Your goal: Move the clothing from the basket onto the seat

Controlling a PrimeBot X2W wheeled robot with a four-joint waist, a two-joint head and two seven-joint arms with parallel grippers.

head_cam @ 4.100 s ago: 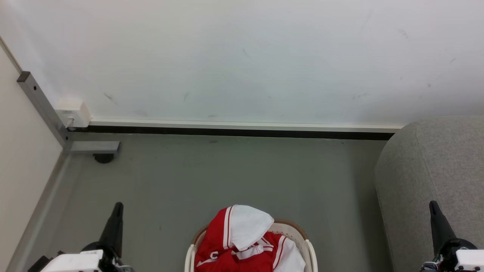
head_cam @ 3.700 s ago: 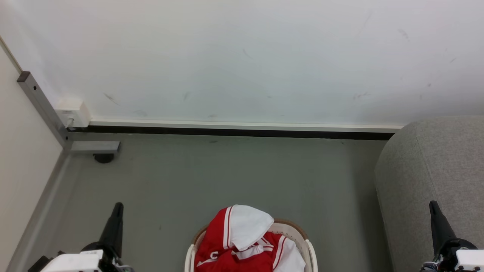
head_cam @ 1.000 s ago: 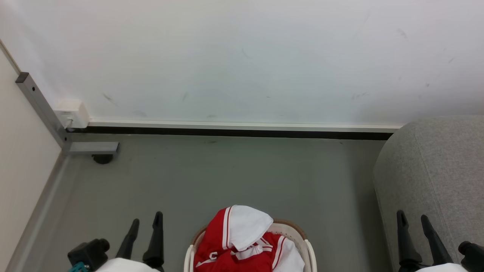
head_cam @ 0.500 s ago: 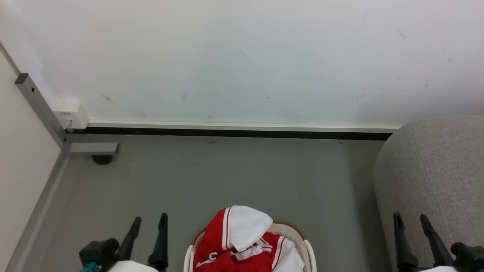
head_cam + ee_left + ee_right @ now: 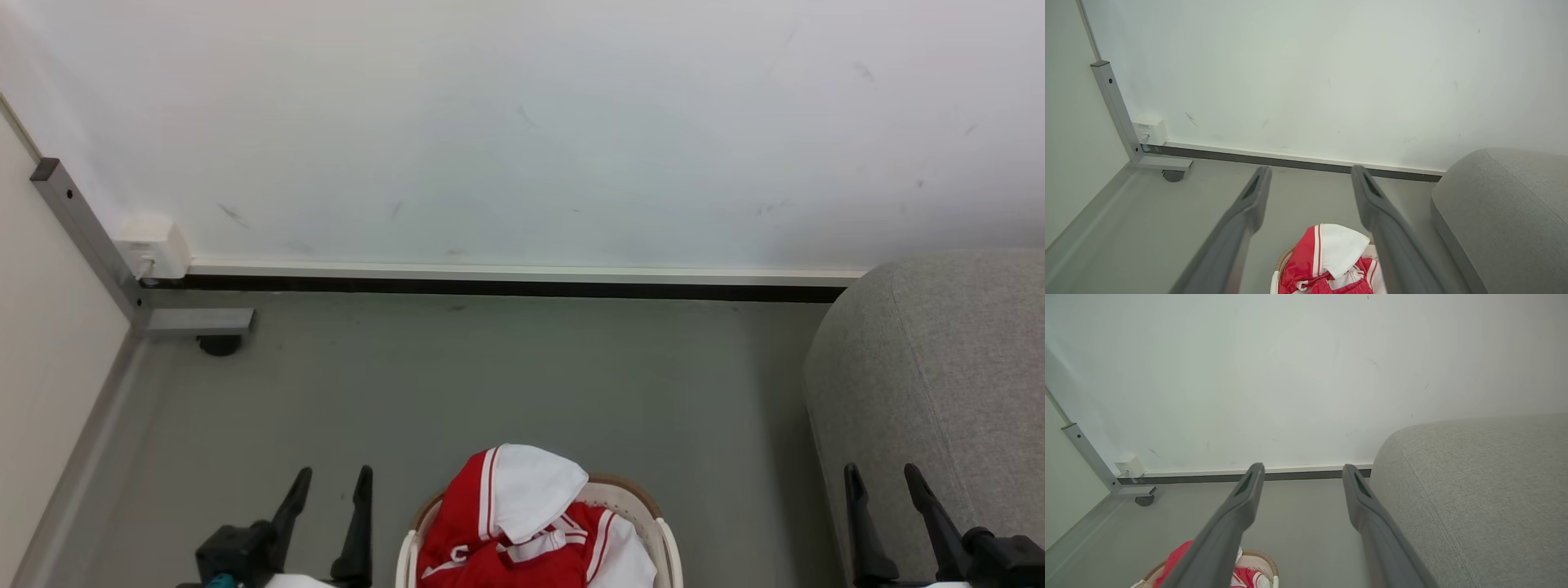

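Head view, near centre: basket (image 5: 637,490), white with a brown rim, standing on the grey floor (image 5: 506,384). Contents: red-and-white clothing (image 5: 522,523), heaped above the rim. Right side: grey seat (image 5: 939,367), apart from the basket. Left hand (image 5: 335,474): near left of the basket, fingers spread, empty. Right hand (image 5: 880,470): near right, against the seat's front, fingers spread, empty. Far: white wall (image 5: 522,122).

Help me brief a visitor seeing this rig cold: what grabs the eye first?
The red-and-white clothing heaped in the white basket, bottom centre of the head view, pops against the grey floor. The big grey sofa sits at the right edge. The left gripper and right gripper flank the basket, fingers spread and empty.
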